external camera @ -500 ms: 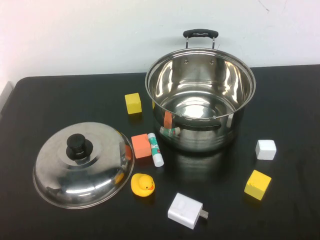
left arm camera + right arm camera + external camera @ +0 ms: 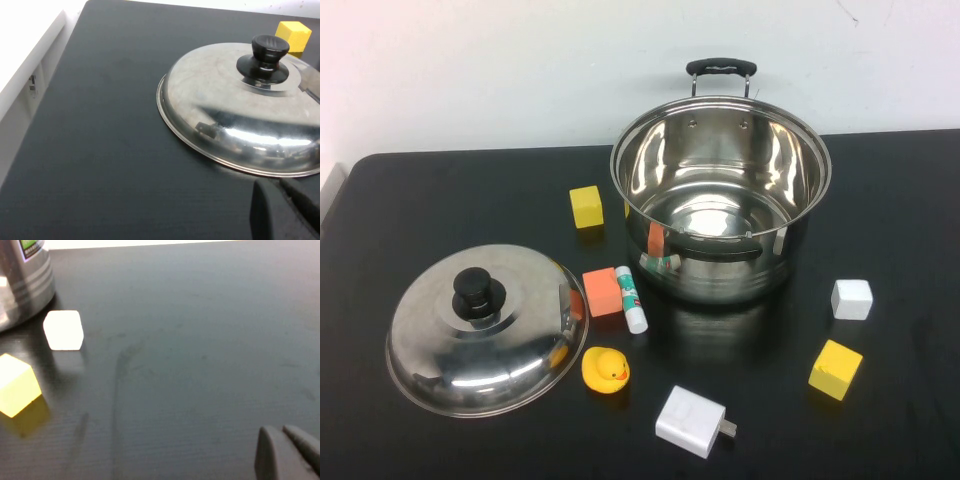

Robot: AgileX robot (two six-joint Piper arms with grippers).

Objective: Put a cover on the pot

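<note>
Pot (image 2: 720,200) open, empty, upright at table's far middle. Lid (image 2: 485,328) dome-up on the table, well apart from the pot. Left gripper (image 2: 286,212) well above the table just short of the lid rim, fingertips looking pressed together. Right gripper (image 2: 285,452) parked over bare table, fingertips likewise together, white cube (image 2: 63,330) and yellow cube (image 2: 17,385) ahead. Probably best: spread left jaws, centre on black knob (image 2: 269,52), pinch it squarely, lift clear of the duck (image 2: 605,369) and orange block (image 2: 603,292).

A matte black surface (image 2: 440,200) fills most of the high view, and overhead light glints softly off it. Behind its far edge stands a plain white wall (image 2: 500,70) with a faint crack near the upper right corner.
</note>
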